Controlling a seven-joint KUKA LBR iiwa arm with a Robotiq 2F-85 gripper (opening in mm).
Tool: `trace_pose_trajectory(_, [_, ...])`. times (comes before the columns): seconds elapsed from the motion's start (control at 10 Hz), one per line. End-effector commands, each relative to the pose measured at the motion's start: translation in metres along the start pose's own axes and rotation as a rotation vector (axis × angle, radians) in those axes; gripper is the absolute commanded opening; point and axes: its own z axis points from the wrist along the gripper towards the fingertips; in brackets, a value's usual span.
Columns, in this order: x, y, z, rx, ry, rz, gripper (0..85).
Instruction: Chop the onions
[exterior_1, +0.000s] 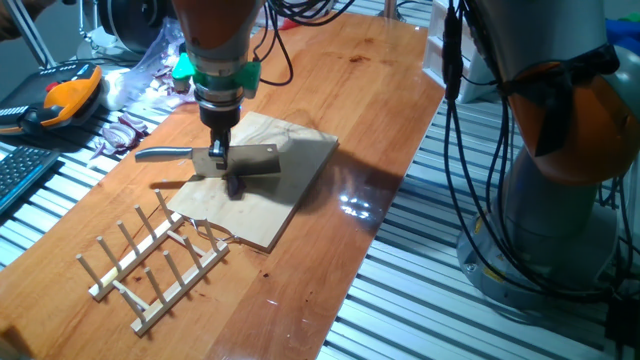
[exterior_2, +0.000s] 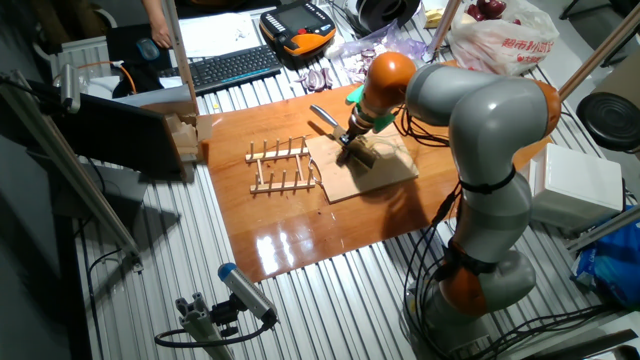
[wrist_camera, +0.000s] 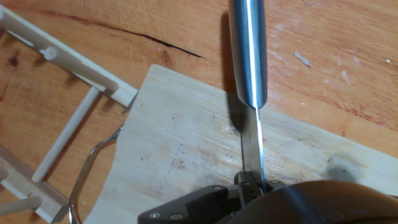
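My gripper (exterior_1: 218, 152) is shut on a knife and holds it down on the wooden board (exterior_1: 290, 205). The knife's blade (exterior_1: 250, 160) lies across the board and its steel handle (exterior_1: 160, 154) sticks out to the left. A small dark purple onion bit (exterior_1: 237, 186) lies on the board just under the blade, in front of the gripper. In the hand view the gripper (wrist_camera: 252, 182) clamps the thin blade (wrist_camera: 251, 140), with the handle (wrist_camera: 247, 50) pointing away past the board's edge. The onion is hidden there. The other fixed view shows the gripper (exterior_2: 345, 140) over the board (exterior_2: 375, 172).
A wooden peg rack (exterior_1: 150, 265) lies just in front of the board, touching its corner. A loose pile of purple onion strips (exterior_1: 125, 130), clear plastic with scraps (exterior_1: 150, 60), an orange pendant (exterior_1: 65, 95) and a keyboard (exterior_1: 20, 175) lie at the left. The table edge (exterior_1: 385, 230) runs on the right.
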Motion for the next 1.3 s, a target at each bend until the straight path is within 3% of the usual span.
trace_pose_trajectory(0.0, [-0.001, 0.001, 0.000, -0.003, 0.002, 0.000, 0.0])
trace_pose_trajectory(0.3, [-0.013, 0.006, -0.020, -0.021, 0.036, 0.007, 0.0])
trace_pose_trajectory(0.6, [-0.018, 0.018, -0.031, -0.018, 0.063, 0.012, 0.0])
trace_pose_trajectory(1.0, [-0.019, 0.029, -0.025, -0.009, 0.111, 0.007, 0.0])
trace_pose_trajectory(1.2, [-0.018, 0.035, -0.019, 0.012, 0.132, 0.010, 0.0])
